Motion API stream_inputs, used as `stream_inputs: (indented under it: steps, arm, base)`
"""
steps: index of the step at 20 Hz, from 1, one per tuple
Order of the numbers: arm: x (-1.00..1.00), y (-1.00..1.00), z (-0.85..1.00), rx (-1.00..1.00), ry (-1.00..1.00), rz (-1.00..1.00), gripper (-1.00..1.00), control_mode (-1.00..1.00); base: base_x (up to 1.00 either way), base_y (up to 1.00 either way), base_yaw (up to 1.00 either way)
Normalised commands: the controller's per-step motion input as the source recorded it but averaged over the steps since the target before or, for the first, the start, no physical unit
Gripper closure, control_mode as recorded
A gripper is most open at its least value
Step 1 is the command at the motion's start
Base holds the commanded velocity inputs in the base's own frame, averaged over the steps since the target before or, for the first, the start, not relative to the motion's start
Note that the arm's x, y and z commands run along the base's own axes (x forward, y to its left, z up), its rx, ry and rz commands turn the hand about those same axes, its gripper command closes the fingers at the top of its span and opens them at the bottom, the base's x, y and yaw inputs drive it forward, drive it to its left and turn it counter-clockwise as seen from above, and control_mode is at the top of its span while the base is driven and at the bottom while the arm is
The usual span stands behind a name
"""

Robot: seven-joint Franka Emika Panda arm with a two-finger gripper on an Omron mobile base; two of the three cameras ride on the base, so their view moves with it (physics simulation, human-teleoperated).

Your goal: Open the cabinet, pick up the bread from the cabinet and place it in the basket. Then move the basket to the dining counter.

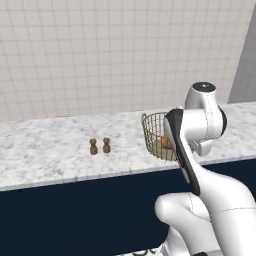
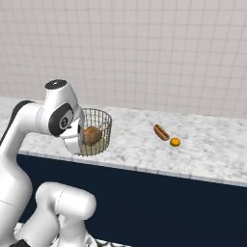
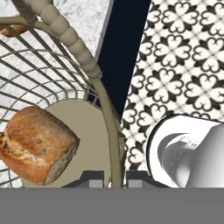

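Marble bench point(image 2: 202, 144) carries the round brass wire-mesh basket point(image 2: 99, 130), golden-brown bread loaf point(image 3: 37, 144) inside. Tool point(image 3: 114, 178) apparently clenched on its rim; that one-sided grip risks tilting and spilling.

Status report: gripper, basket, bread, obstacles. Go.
Gripper shut on basket rim. Bread inside basket, at dining counter edge. Shakers, hotdog, orange lie well aside.
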Motion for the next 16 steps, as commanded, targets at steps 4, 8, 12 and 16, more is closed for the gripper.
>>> stream_inputs:
  steps: [4, 8, 12, 16]
  arm:
    - [0.0, 0.0, 0.0, 0.0, 0.0, 0.0, 1.0, 1.0]
    - [0.37, -0.23, -0.09, 0.03, 0.0, 0.07, 1.0, -1.0]
    - [1.0, -0.74, -0.3, 0.14, 0.04, 0.16, 1.0, -1.0]
    - [1.0, -0.49, -0.51, 0.09, 0.11, 0.16, 1.0, -1.0]
  base:
    - [0.57, 0.03, 0.13]
    - [0.14, -0.12, 0.09]
    - [0.0, 0.0, 0.0]
    - [0.0, 0.0, 0.0]
